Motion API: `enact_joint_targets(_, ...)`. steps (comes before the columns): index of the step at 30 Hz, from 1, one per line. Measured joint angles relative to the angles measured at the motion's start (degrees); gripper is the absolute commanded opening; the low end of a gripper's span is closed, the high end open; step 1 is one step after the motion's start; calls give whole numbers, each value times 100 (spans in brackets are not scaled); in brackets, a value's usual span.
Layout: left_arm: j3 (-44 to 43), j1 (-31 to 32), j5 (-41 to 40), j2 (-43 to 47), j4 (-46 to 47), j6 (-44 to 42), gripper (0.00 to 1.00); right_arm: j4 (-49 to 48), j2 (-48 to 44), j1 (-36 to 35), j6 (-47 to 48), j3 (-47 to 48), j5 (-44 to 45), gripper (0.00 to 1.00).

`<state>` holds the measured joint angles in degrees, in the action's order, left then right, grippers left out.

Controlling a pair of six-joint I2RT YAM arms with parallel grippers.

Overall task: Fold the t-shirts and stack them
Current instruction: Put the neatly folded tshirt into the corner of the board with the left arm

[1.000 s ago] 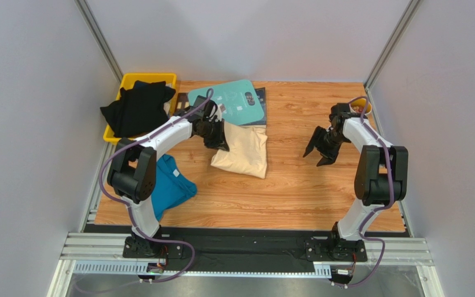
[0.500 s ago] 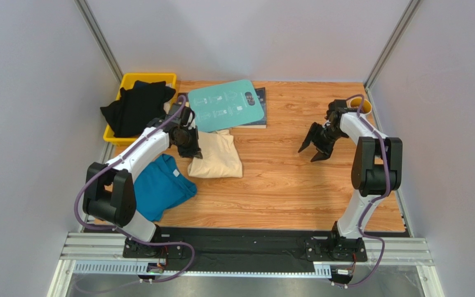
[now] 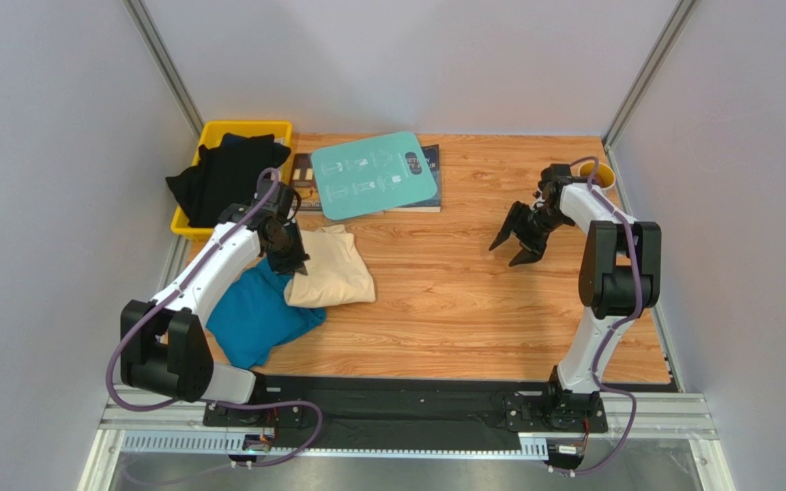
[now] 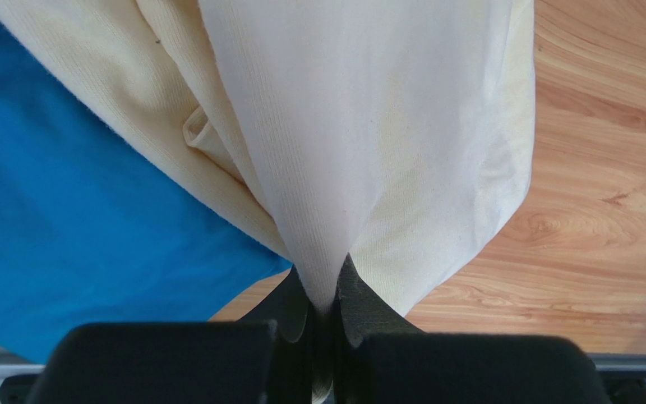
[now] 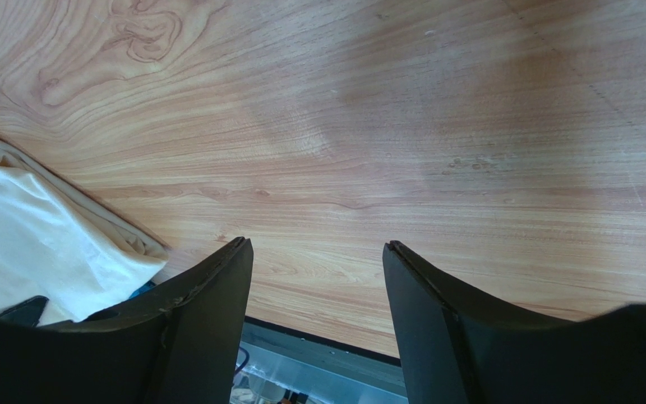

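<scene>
A folded cream-yellow t-shirt (image 3: 334, 271) lies at the table's left, its left part overlapping the teal-blue t-shirt (image 3: 250, 315). My left gripper (image 3: 293, 258) is shut on the cream shirt's edge; in the left wrist view the cream cloth (image 4: 360, 126) is pinched between the jaws (image 4: 325, 305), with the blue shirt (image 4: 74, 219) beneath at left. Black t-shirts (image 3: 225, 176) sit heaped in the yellow bin (image 3: 257, 128). My right gripper (image 3: 515, 240) hangs open over bare wood at the right, nothing between its fingers (image 5: 208, 295).
A rigid teal board (image 3: 375, 174) with white print lies on books at the back. A yellow object (image 3: 594, 168) sits by the right arm's wrist at the far right edge. Grey walls enclose the table.
My left gripper has dragged the cream t-shirt leftward and nearer, from beside the teal board onto the blue t-shirt's edge. The right gripper drifted slightly left and back, still open.
</scene>
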<state>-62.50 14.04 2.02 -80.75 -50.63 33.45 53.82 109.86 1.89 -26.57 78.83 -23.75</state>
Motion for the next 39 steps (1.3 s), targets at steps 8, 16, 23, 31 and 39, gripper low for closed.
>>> enact_joint_targets(8,0,-282,-472,496,-584,229,0,-9,81,-11,-46,-2,-103,63)
enact_joint_targets(16,-221,-518,-824,693,-1231,273,0,-11,402,-28,-85,0,-240,63)
enact_joint_targets(23,-352,-872,-966,905,-1635,267,0,-13,588,-72,-111,136,-356,63)
enact_joint_targets(31,-361,-1180,-1071,1019,-1974,247,0,-52,621,-109,-214,184,-695,63)
enact_joint_targets(39,-796,-1322,-968,820,-2079,-48,0,-76,605,-109,-258,179,-785,63)
